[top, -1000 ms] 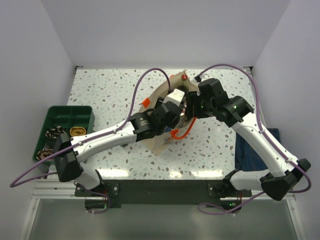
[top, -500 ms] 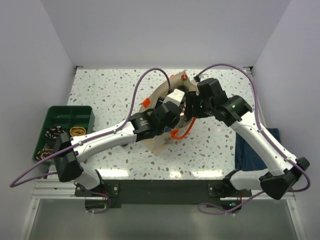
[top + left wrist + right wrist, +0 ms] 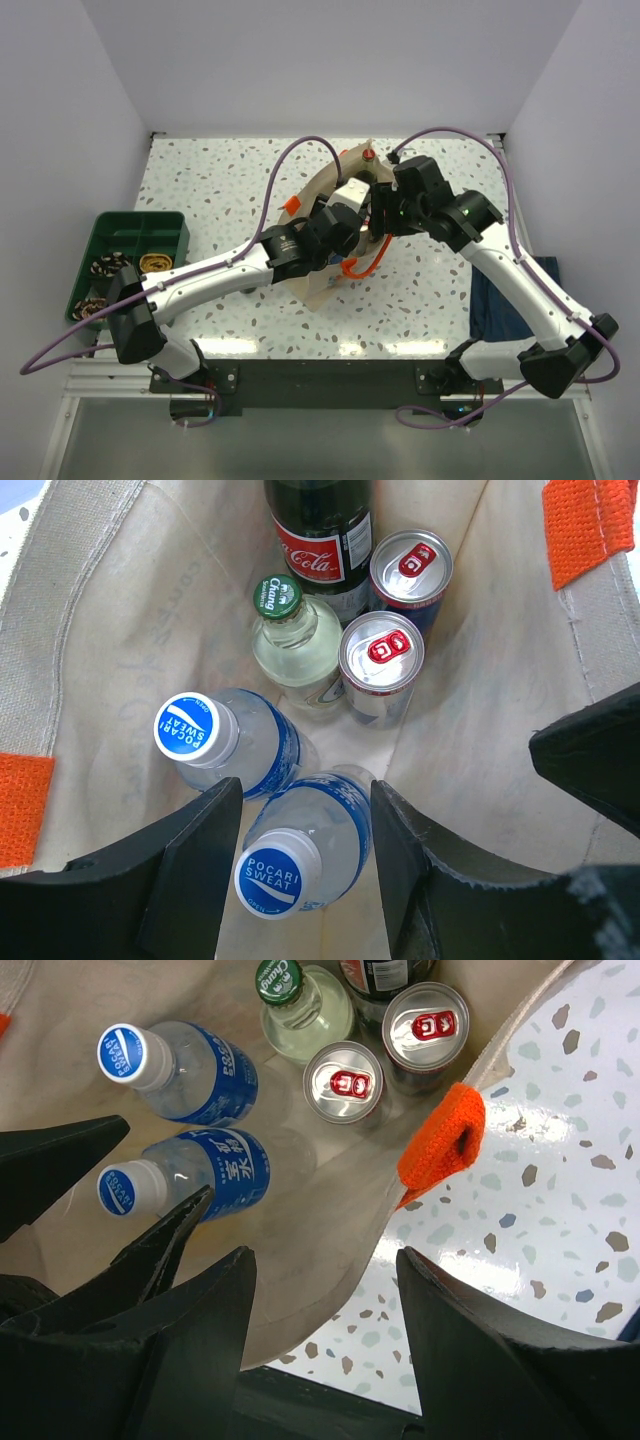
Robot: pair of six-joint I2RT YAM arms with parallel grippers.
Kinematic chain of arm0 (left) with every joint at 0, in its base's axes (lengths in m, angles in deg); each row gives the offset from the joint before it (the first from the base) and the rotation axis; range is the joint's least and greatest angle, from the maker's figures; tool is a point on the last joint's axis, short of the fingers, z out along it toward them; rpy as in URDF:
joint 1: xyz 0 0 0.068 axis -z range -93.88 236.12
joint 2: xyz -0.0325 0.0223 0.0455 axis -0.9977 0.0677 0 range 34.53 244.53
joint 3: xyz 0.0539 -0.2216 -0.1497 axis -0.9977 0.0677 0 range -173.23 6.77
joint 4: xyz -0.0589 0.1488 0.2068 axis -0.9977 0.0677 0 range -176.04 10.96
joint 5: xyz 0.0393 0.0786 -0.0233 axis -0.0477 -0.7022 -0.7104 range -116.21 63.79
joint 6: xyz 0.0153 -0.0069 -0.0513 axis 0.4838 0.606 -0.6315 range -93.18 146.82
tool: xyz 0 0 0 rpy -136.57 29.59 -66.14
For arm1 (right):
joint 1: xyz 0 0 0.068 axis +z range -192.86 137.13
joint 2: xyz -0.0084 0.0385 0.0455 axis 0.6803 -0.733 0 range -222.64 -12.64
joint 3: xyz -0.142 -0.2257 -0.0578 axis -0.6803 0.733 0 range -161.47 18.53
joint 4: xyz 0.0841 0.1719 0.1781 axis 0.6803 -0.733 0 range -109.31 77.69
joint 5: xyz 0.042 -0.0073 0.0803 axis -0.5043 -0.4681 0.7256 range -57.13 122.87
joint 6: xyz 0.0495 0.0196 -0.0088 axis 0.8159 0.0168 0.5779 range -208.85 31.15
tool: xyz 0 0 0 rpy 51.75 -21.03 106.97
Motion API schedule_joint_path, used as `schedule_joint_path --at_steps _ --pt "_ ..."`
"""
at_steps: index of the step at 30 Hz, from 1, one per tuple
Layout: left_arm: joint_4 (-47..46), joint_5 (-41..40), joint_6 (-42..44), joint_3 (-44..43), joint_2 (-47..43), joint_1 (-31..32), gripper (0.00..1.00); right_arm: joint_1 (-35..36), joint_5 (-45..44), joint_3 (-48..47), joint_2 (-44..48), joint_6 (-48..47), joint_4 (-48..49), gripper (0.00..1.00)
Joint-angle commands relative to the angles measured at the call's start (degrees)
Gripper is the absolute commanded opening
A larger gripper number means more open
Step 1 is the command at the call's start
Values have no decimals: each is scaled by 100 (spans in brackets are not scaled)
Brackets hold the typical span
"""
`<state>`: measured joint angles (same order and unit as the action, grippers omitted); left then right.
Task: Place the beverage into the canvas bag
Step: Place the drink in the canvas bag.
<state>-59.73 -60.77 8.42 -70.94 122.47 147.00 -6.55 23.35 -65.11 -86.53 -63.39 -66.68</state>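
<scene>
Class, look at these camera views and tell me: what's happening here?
Two robot arms are packing drinks into a canvas bag. The left tool reaches down inside it, its fingers straddling a Pocari Sweat bottle; whether it grips it is unclear. The right tool stands open across the bag's edge, one finger inside, one outside. A second Pocari bottle, a green-capped bottle, a Coca-Cola bottle and two cans are in the bag already.
</scene>
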Motion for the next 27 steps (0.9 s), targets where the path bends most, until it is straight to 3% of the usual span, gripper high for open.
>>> schedule_joint_path --at_steps 1,27 --pt "-29 -59 99 -236 -128 29 59 -10 -59 -171 -20 -76 163 63" --pt "112 47 125 -587 -453 73 60 -10 -24 -127 59 -49 164 63"
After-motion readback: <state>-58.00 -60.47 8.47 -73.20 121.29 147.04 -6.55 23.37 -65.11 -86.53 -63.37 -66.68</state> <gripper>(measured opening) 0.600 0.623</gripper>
